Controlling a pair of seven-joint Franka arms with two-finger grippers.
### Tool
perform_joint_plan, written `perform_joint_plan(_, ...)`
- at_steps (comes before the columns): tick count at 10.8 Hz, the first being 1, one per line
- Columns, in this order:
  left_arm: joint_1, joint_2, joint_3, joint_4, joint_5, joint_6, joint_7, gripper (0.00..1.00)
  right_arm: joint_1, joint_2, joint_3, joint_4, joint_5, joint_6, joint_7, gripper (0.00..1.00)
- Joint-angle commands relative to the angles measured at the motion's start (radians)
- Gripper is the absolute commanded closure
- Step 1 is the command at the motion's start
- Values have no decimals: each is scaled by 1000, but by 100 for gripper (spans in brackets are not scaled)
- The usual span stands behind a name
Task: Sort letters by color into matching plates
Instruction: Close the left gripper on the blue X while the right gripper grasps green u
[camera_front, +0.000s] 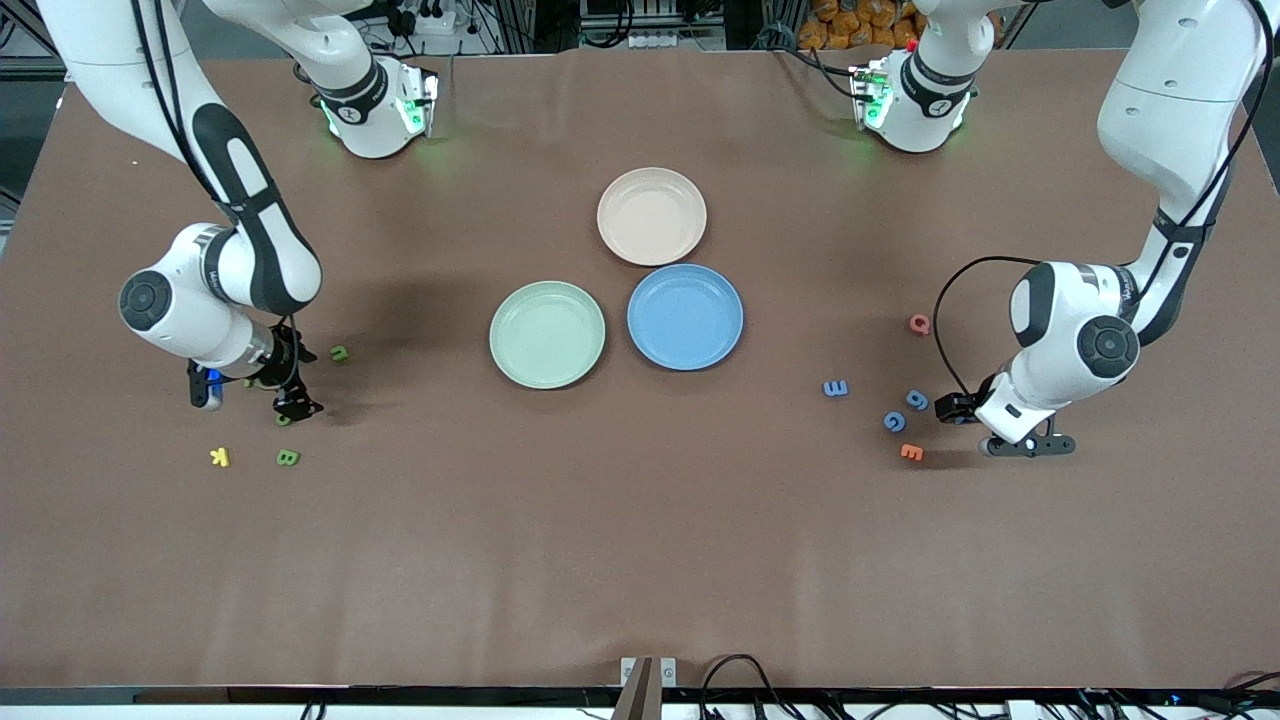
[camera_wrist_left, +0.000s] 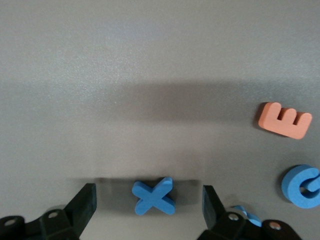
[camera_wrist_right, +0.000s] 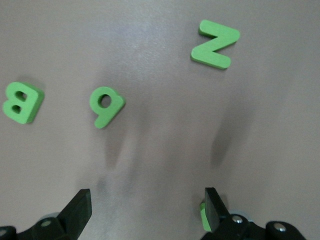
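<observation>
Our left gripper (camera_wrist_left: 147, 210) sits low at the left arm's end of the table, fingers spread on either side of the blue X (camera_wrist_left: 153, 196), not yet touching it. The letter lies flat on the brown table (camera_front: 640, 520), near the blue G (camera_wrist_left: 303, 186) and orange E (camera_wrist_left: 285, 120). We judge it light, soft foam: pinch across its crossing, gently. Our right gripper (camera_wrist_right: 145, 212) hovers open by the green letters; the blue plate (camera_front: 685, 316) lies empty.

A green letter (camera_wrist_right: 202, 216) shows only as a sliver beside the right hand's finger (camera_wrist_right: 214, 210); beside the blue X (camera_wrist_left: 153, 196), another blue letter (camera_wrist_left: 248, 216) is half hidden.
</observation>
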Motion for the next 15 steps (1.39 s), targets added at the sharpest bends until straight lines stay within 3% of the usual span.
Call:
perform_joint_plan(1, -11, 18, 7, 19, 33, 3, -33, 14, 25, -17, -15, -69, 10, 56, 25, 0)
perform_joint_plan(6, -14, 16, 7, 19, 41, 0, -65, 34, 40, -60, -15, -117, 12, 56, 25, 0)
perform_joint_plan(7, -14, 16, 7, 19, 41, 0, -67, 43, 48, -66, -15, -126, 12, 56, 25, 0)
perform_joint_plan(8, -13, 16, 7, 19, 41, 0, -67, 58, 58, -74, -15, -136, 12, 56, 25, 0)
perform_joint_plan(9, -13, 15, 7, 19, 43, 0, -67, 84, 72, -79, -15, -147, 15, 57, 25, 0)
perform_joint_plan(10, -11, 11, 7, 17, 43, 0, -67, 100, 74, -89, -15, -156, 17, 57, 25, 0)
perform_joint_plan(15, -11, -2, 6, 26, 49, -2, -58, 100, 74, -97, -16, -201, 17, 97, 24, 0)
